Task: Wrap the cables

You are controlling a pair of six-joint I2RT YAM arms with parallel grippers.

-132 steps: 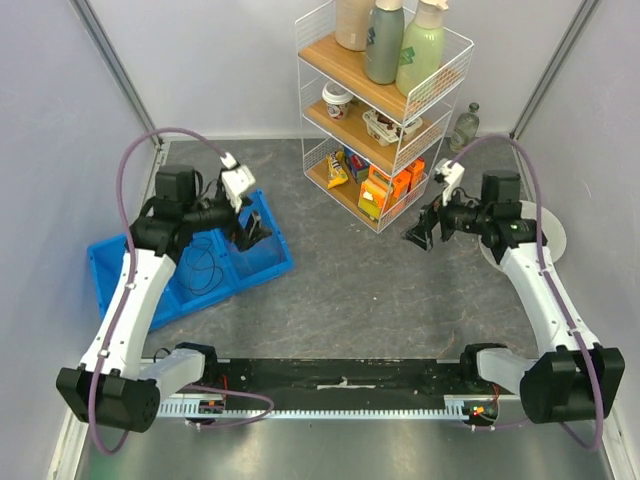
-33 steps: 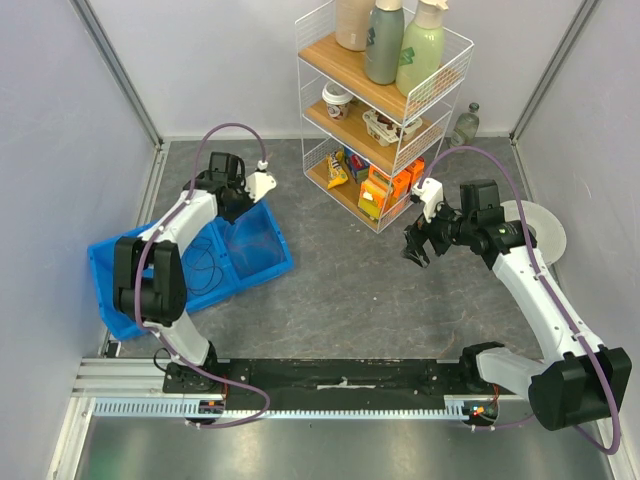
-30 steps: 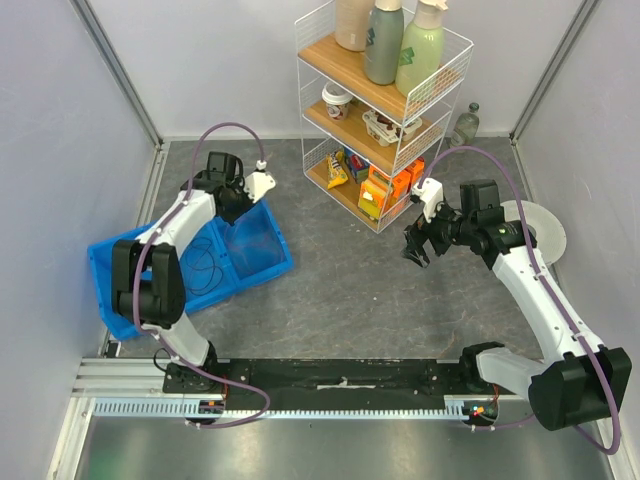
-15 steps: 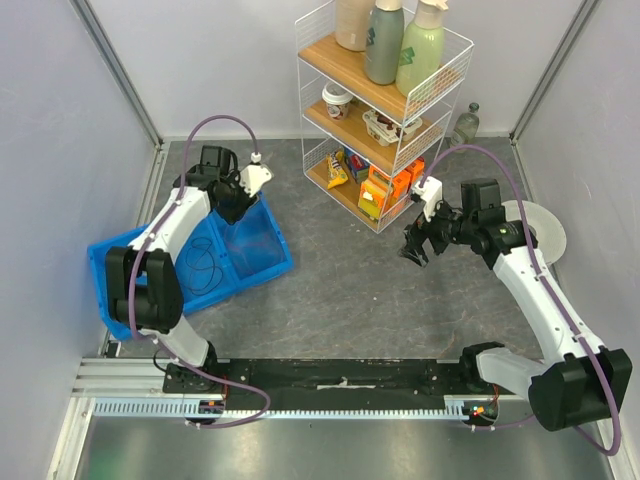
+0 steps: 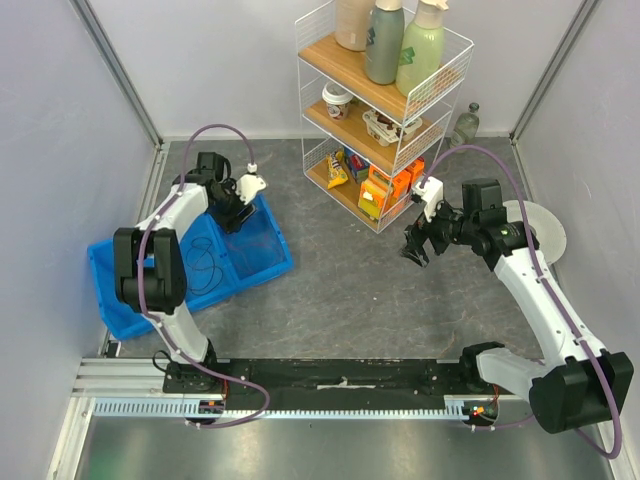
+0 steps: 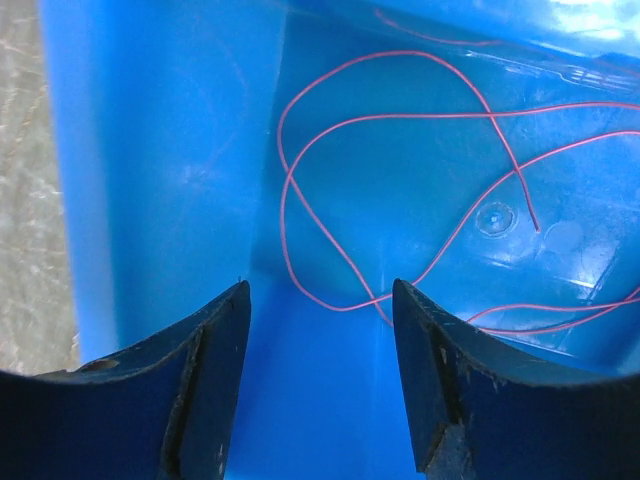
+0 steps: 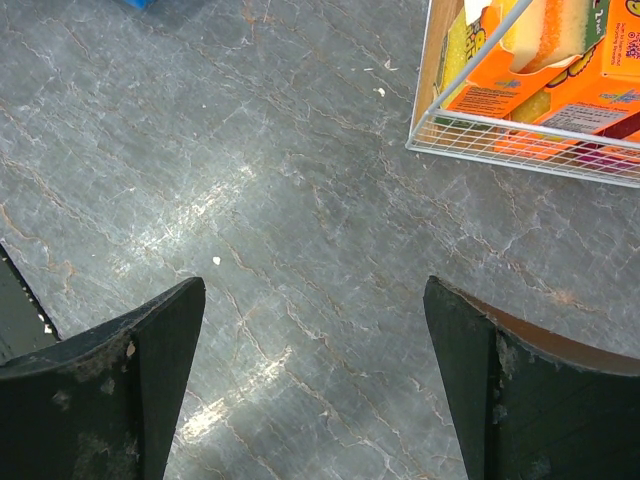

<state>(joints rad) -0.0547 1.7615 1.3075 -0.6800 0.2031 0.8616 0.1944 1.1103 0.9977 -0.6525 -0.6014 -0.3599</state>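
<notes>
A thin red cable [image 6: 330,140] lies in loose loops on the floor of a blue bin [image 6: 150,160]. My left gripper [image 6: 320,292] hangs open just above it, with part of a loop showing between the fingertips. From above, the left gripper [image 5: 232,207] is over the far right compartment of the blue bin [image 5: 120,290], and a dark cable [image 5: 200,263] lies looped in the compartment beside it. My right gripper [image 5: 417,246] stands wide open over bare table in front of the rack. Between its fingers the right gripper [image 7: 312,290] holds nothing.
A white wire rack [image 5: 385,110] with bottles, a cup and orange snack boxes stands at the back centre; its lower corner [image 7: 520,145] shows in the right wrist view. A white plate [image 5: 548,228] and a glass bottle [image 5: 465,125] sit at the far right.
My left gripper has narrowed from wide open and shifted left and down over the bin. The right arm has hardly moved.
</notes>
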